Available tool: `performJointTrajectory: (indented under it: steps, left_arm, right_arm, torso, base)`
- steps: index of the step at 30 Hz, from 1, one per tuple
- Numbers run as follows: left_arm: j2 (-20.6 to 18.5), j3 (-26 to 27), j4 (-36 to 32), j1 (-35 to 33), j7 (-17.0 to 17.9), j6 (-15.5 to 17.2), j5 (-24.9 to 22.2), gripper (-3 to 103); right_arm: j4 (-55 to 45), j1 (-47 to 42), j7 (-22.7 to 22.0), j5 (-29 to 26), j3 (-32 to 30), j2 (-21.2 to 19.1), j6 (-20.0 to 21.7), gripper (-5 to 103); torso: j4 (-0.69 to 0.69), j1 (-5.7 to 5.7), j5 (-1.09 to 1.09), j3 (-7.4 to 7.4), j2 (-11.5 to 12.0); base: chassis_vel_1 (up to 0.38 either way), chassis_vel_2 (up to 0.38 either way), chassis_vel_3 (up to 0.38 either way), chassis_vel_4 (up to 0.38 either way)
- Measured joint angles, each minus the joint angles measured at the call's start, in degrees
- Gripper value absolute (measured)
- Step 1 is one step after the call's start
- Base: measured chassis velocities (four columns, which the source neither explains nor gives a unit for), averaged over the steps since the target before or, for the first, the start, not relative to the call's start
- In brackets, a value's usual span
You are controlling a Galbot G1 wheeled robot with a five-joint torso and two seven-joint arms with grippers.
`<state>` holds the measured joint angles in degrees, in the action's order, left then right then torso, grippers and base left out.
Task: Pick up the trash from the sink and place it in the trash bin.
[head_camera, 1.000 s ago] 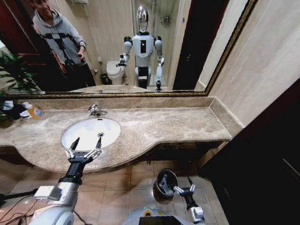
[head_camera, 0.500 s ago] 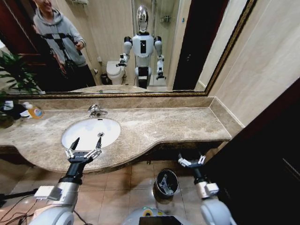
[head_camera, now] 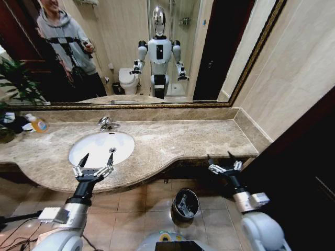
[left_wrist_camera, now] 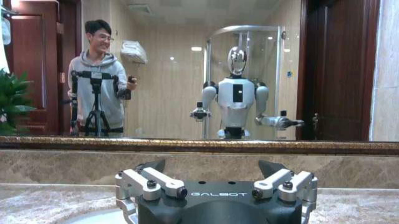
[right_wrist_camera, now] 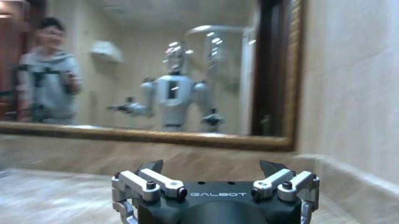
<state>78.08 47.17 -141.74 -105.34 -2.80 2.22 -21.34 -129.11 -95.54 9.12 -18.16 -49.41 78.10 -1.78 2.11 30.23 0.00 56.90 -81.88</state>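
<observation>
The white oval sink [head_camera: 94, 144] sits in the beige marble counter, with a chrome faucet [head_camera: 107, 124] behind it. My left gripper [head_camera: 98, 159] hangs open over the sink's near rim, nothing between its fingers; its wrist view has the same open gripper [left_wrist_camera: 213, 166] facing the mirror. The small black trash bin [head_camera: 178, 194] stands on the tiled floor below the counter, with pale trash [head_camera: 183, 205] lying inside it. My right gripper [head_camera: 221, 159] is open and holds nothing, raised beside the counter's front right edge, above and right of the bin. The right wrist view gives the same open gripper [right_wrist_camera: 212, 166].
An orange-yellow bottle [head_camera: 37, 124] stands at the counter's far left by a green plant [head_camera: 18, 78]. A wide mirror [head_camera: 209, 52] backs the counter. A dark door [head_camera: 293, 178] closes off the right side. Cables lie on the floor at lower left.
My right arm has lifted from over the bin near the floor up to counter height and moved right. The left arm has stayed still.
</observation>
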Motion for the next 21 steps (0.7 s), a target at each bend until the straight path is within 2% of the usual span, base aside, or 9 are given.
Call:
performJointTrajectory:
  steps: [5, 7, 21]
  left_arm:
    - [0.0, 0.0, 0.0, 0.0, 0.0, 0.0, 0.0, 100]
    - [0.0, 0.0, 0.0, 0.0, 0.0, 0.0, 0.0, 100]
    - [0.0, 0.0, 0.0, 0.0, 0.0, 0.0, 0.0, 100]
  right_arm:
    - [-1.12, -1.44, -0.68, -0.44, -2.53, 1.6, 0.42, 100]
    - [-3.03, -4.36, -0.71, 0.07, -2.82, 3.38, -0.09, 100]
    - [-3.66, -5.39, -0.76, 0.83, -2.65, 4.0, -0.72, 100]
  torso:
    - [0.01, 0.0, 0.0, 0.0, 0.0]
    - [-0.01, 0.0, 0.0, 0.0, 0.0]
    - [0.0, 0.0, 0.0, 0.0, 0.0]
  base:
    - [0.0, 0.0, 0.0, 0.0]
    - [0.0, 0.0, 0.0, 0.0]
    - [0.0, 0.0, 0.0, 0.0]
